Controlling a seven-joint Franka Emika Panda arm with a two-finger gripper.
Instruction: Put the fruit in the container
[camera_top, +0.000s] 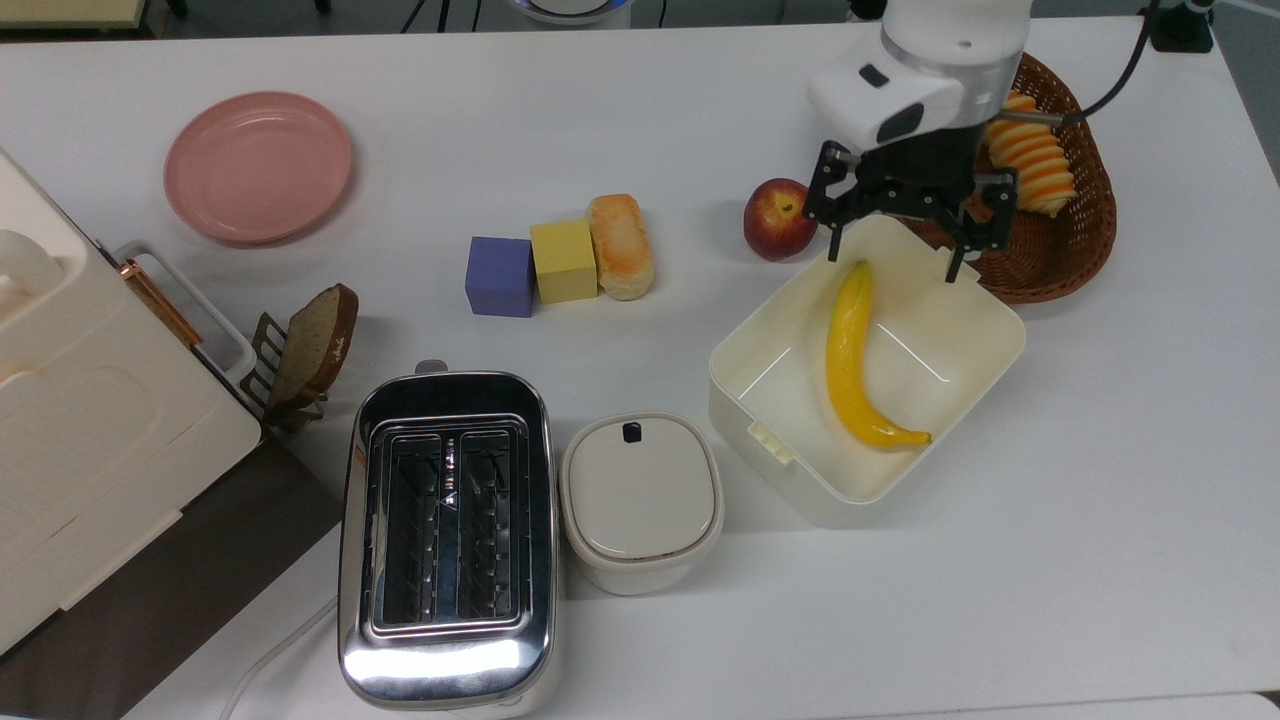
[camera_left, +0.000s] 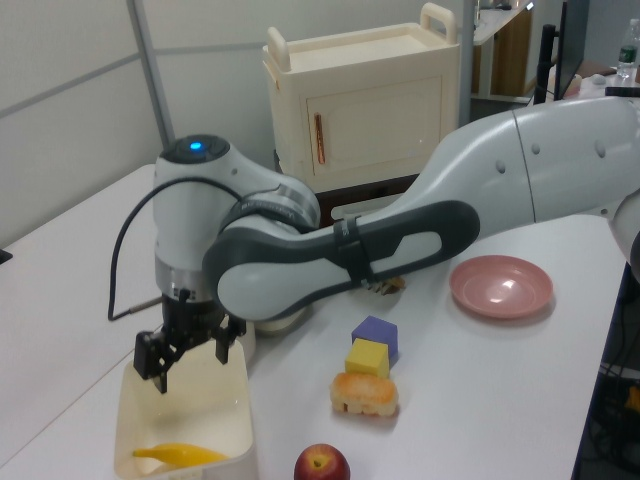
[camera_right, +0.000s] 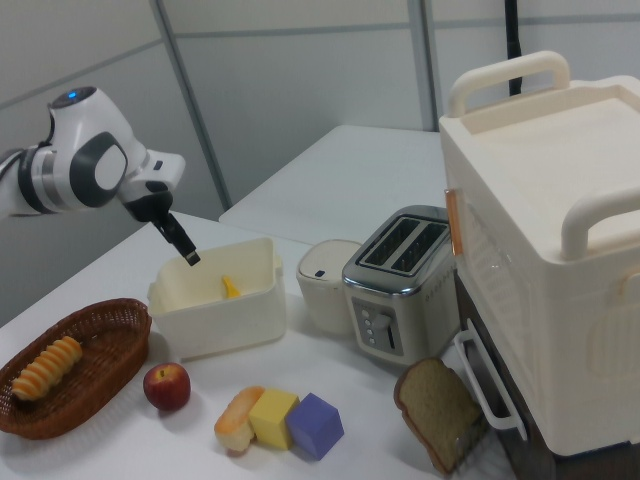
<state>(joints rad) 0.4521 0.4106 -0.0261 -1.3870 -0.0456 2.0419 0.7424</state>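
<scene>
The fruit, a long yellow banana (camera_top: 850, 360), lies on the floor of the container (camera_top: 765, 445), a cream-white box. In the left view the banana (camera_left: 180, 455) rests low at the near end of the container (camera_left: 240, 410). A yellow tip of the banana (camera_right: 231, 288) peeks over the container (camera_right: 230, 320) wall in the right view. My gripper (camera_top: 893, 262) hangs open above the container's edge nearest the basket, with nothing between its fingers. It shows open over the box (camera_left: 190, 372) in the left view too, clear of the banana.
A red apple (camera_top: 778, 218) sits beside the container. A wicker basket (camera_top: 1060, 260) holds a striped bread roll (camera_top: 1030, 150). A lidded white pot (camera_top: 640, 500), a toaster (camera_top: 445, 530), two blocks (camera_top: 530, 268), a bun (camera_top: 620, 245) and a pink plate (camera_top: 258, 165) stand in the top view's left and middle.
</scene>
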